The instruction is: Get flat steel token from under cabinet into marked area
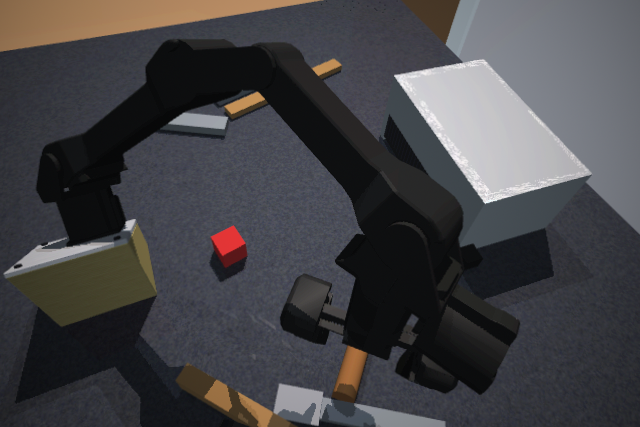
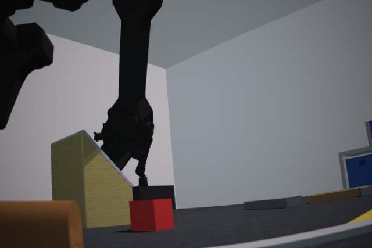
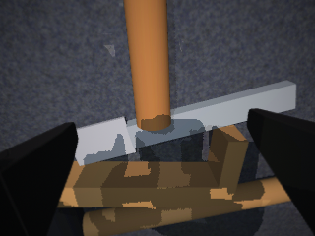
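Note:
My gripper (image 1: 368,343) (image 3: 162,124) is open and empty, above one end of a thick orange rod (image 1: 351,373) (image 2: 36,224) (image 3: 150,64). The rod lies between the spread fingers in the wrist view, below them, its end overlapping a pale bar in that view; whether they touch I cannot tell. The white-topped cabinet (image 1: 496,127) stands at the right in the top view, with dark vent slots (image 1: 403,140) partly behind my arm. The steel token is not visible. A yellow patch (image 2: 363,216) at the right edge of the exterior view may belong to the marked area.
A pale bar (image 1: 403,416) (image 3: 236,105) with a squarish end, an L-shaped wooden piece (image 3: 148,197) and a thinner rod (image 3: 268,189) lie beneath my gripper. A red cube (image 1: 227,246) (image 2: 150,215) lies near the wedge-shaped base (image 1: 98,282) (image 2: 104,200). Other bars (image 1: 201,123) (image 1: 245,103) lie farther back.

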